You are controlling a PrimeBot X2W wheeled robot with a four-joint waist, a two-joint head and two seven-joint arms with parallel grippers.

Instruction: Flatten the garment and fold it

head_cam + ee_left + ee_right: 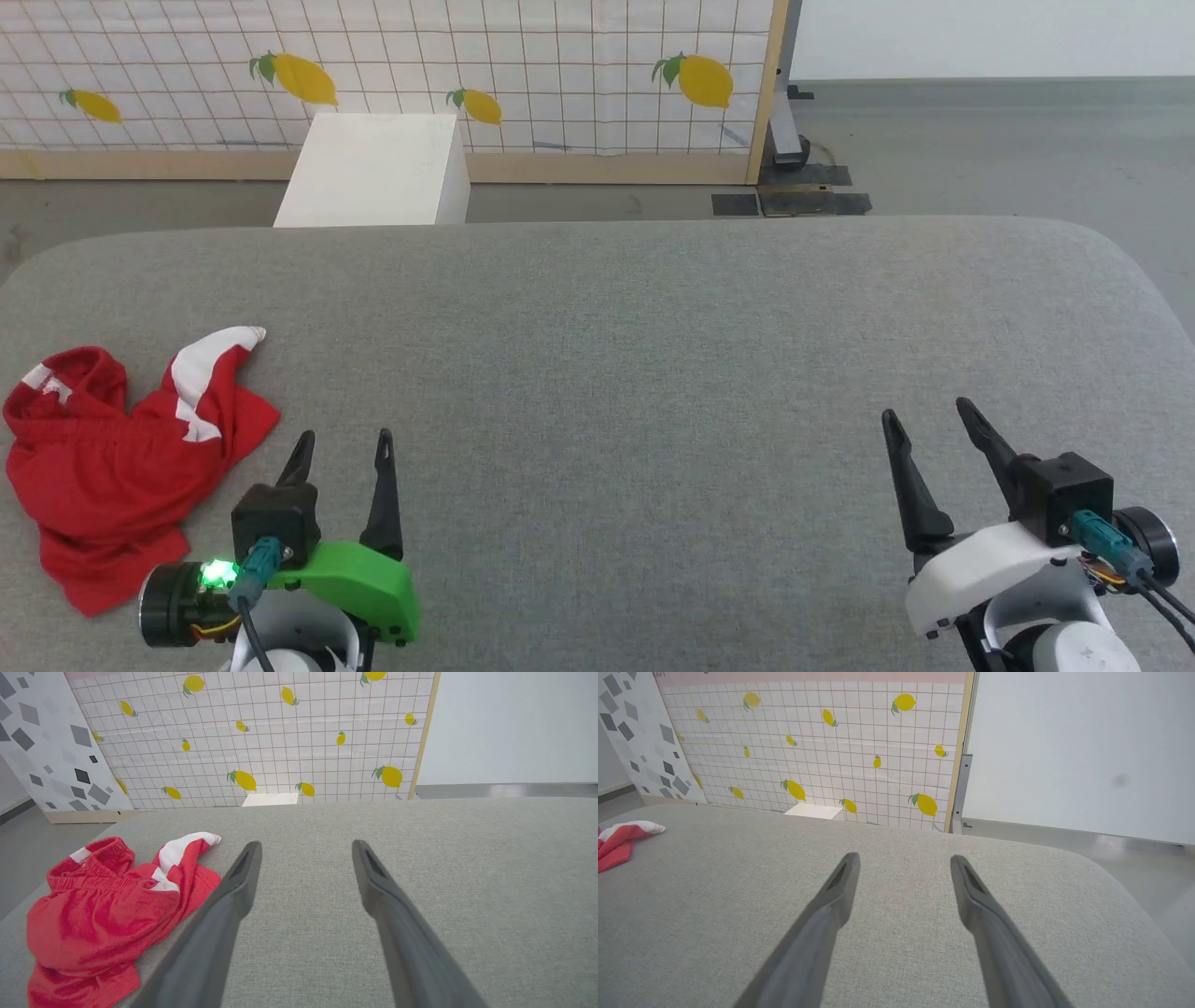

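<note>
The garment (112,457), bright red shorts with a white stripe, lies crumpled at the near left of the grey table (635,373). In the left wrist view the garment (103,910) sits left of my fingers, and its white tip (626,833) peeks in at the left edge of the right wrist view. My left gripper (344,446) stands open just right of the garment, not touching it, nothing between its fingers (243,872). Far off at the near right, my right gripper (927,416) is open and empty over bare cloth, fingers (843,882) spread.
A white box (378,168) stands on the floor beyond the table's far edge. Behind it runs a tiled panel with lemon prints (392,75), ending at a wooden post with a dark base (789,191). The table's corners are rounded.
</note>
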